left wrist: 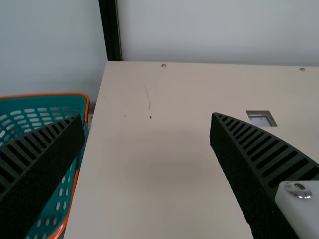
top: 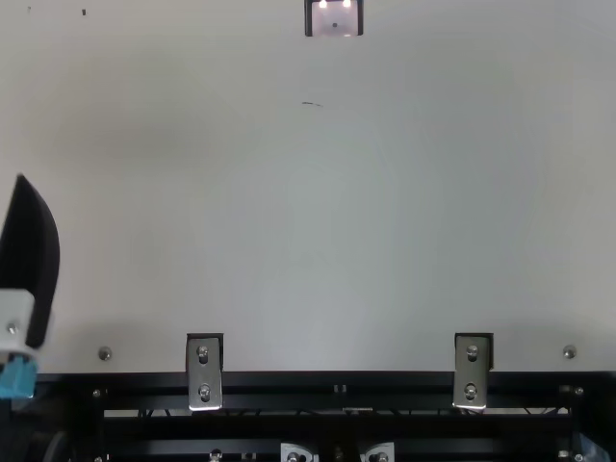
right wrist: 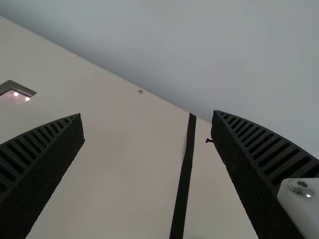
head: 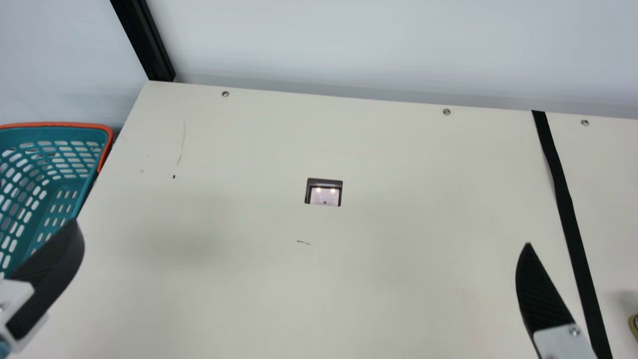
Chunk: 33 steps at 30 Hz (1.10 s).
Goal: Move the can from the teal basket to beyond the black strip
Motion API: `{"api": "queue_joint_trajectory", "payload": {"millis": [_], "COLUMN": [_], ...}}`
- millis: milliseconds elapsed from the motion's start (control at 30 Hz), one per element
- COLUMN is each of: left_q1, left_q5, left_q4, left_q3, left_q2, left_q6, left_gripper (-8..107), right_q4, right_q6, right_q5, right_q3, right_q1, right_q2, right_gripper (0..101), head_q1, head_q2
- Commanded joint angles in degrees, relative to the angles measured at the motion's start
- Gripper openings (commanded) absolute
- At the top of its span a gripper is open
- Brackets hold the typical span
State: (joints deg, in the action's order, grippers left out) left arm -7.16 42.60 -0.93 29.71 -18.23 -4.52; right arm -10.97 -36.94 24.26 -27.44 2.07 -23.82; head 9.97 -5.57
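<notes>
Toward the teal basket (head: 60, 124): the left hand (head: 49, 274) hung with its two ribbed fingers spread wide, nothing between them; in its own wrist view one finger crossed the teal basket and the other lay over the worktop (head: 239, 294).
Near the black strip (head: 562, 194): the right hand (head: 543, 294) was open too, fingers well apart and nothing gripped; its own wrist view had the black strip running between them.
Can: what looked like the can (head: 633, 325) stood at the main view's right edge, beyond the black strip, mostly cut off, with a gold-green rim showing.
Teal basket: it sat just beside the worktop's left edge, slotted sides, orange rim.
Middle of the worktop: I could see a small dark-framed square inset (head: 323, 181) reflecting two lights, with a short dark mark (head: 303, 243) near it.
Far edge: screws (head: 446, 111) dotted the worktop, and a black post (head: 149, 45) rose by the left corner against the pale wall (head: 374, 45).
Near edge: two metal brackets (top: 204, 373) lay over a black rail (top: 337, 384).
</notes>
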Motion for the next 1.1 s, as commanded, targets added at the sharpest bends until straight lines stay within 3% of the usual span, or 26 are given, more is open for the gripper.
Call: {"api": "queue_joint_trajectory", "payload": {"millis": [0,333,500,533,633,1067], "left_q1": [0.24,2.55,2.54,2.54,2.54,2.54], "left_q5": [2.14,10.65,10.53,10.53,10.53,10.53], "left_q4": [-0.66,-4.43,-4.29,-4.29,-4.29,-4.29], "left_q3": [-0.58,-2.66,-2.65,-2.65,-2.65,-2.65], "left_q2": [3.00,11.87,11.81,11.81,11.81,11.81], "left_q6": [0.32,2.46,2.47,2.47,2.47,2.47], "left_gripper": [90,90,90,90,90,90], "right_q4": [1.39,3.50,1.59,2.39,1.65,1.60], "right_q6": [2.81,8.21,6.31,7.15,6.37,6.37], "right_q5": [1.25,9.10,13.09,11.92,13.90,13.80], "right_q3": [1.58,7.29,9.82,9.19,9.85,9.85], "right_q1": [0.63,2.22,2.33,2.21,2.30,2.30], "right_q2": [3.74,15.44,20.65,18.71,20.73,20.72], "right_gripper": [101,101,101,101,101,101], "head_q1": [0.52,0.52,0.52,0.52,0.52,0.52], "head_q2": [-0.09,-0.09,-0.09,-0.09,-0.09,-0.09]}}
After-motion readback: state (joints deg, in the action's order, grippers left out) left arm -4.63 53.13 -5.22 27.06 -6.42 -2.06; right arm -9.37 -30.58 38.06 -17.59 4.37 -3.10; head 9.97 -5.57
